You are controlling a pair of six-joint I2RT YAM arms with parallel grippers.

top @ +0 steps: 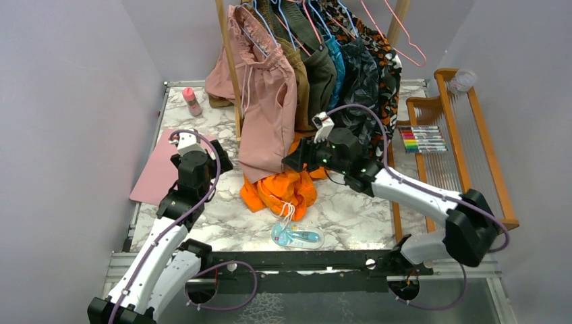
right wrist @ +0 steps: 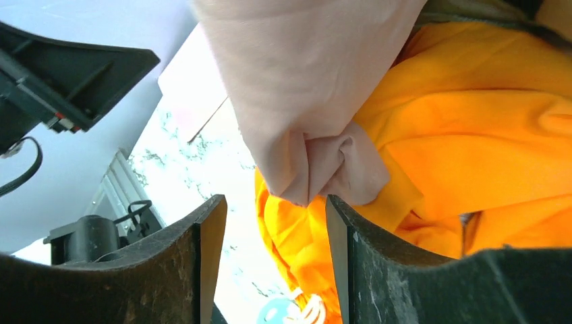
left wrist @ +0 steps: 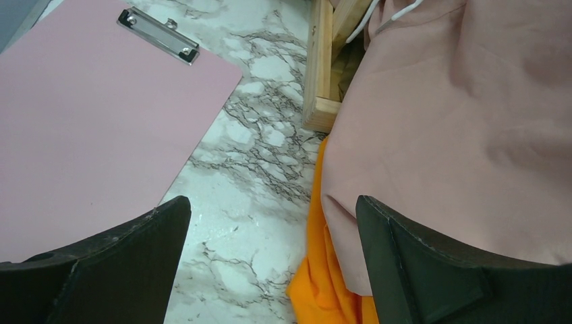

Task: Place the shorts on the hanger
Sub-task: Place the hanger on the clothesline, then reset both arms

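The pink shorts [top: 266,108] hung on the light blue hanger [top: 268,35] at the wooden rack [top: 231,67] toward the back of the marble table [top: 351,209]. They were the leftmost in a row of darker garments, and their legs reached down to the orange shorts [top: 283,189] heaped on the table below. The right gripper [right wrist: 276,199] was at the bottom hem with its jaws apart. In its wrist view a folded corner of the pink fabric hung just at the fingertips [right wrist: 340,223], pinched by neither. The left gripper [left wrist: 273,202] hovered over bare marble, jaws wide apart with nothing between them. It had the pink clipboard [left wrist: 88,128] on one side and the pink shorts on the other, near the rack's wooden foot [left wrist: 320,101].
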